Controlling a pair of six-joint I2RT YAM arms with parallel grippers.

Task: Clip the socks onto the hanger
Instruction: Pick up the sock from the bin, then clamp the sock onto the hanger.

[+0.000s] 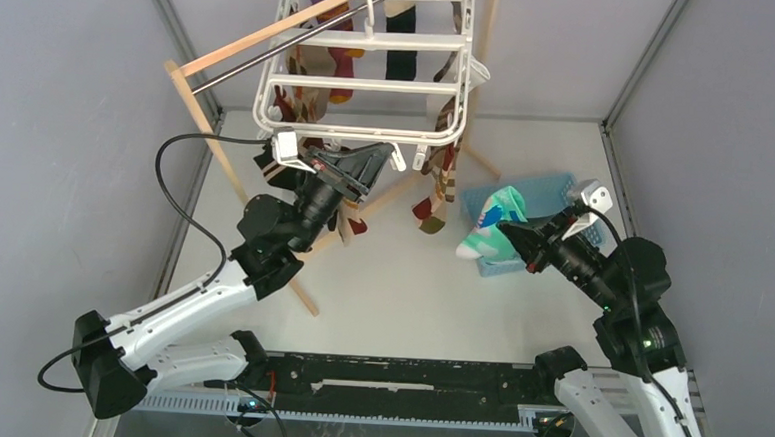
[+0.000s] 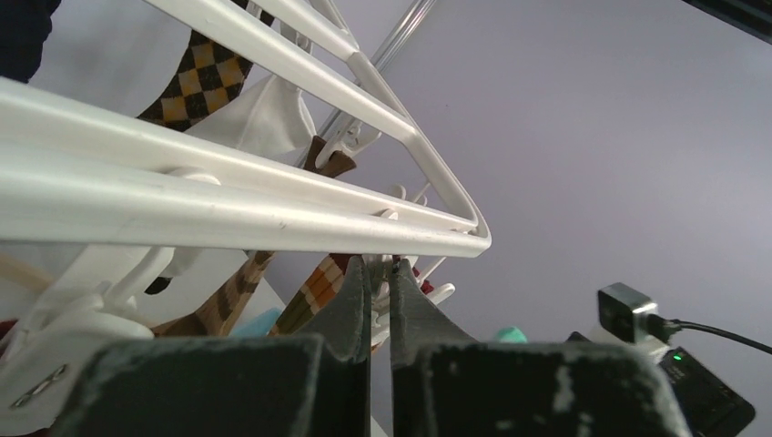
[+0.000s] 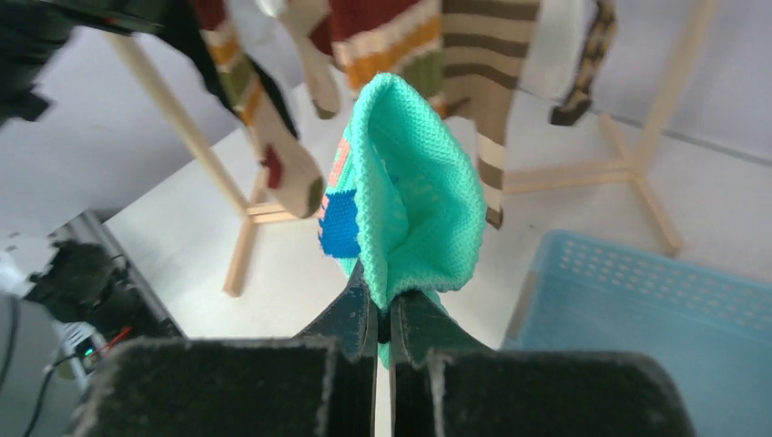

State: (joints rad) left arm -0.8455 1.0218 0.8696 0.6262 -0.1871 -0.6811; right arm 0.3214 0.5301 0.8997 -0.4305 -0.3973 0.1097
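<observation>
The white hanger (image 1: 366,82) hangs from a pole at the back, with several patterned socks clipped under it. It fills the upper left of the left wrist view (image 2: 273,218). My left gripper (image 1: 383,158) is raised to the hanger's near edge. Its jaws (image 2: 380,266) stand almost closed, with a small white clip (image 2: 379,309) between them just under the frame bar. My right gripper (image 1: 508,232) is shut on the mint-green sock (image 1: 488,224) with a blue patch. It holds the sock in the air left of the basket, and the sock bulges above the fingertips (image 3: 410,191).
A blue plastic basket (image 1: 545,192) sits on the table at right, also in the right wrist view (image 3: 637,309). The wooden pole stand (image 1: 217,140) crosses behind and beneath the hanger. A brown striped sock (image 1: 440,186) dangles between the two grippers.
</observation>
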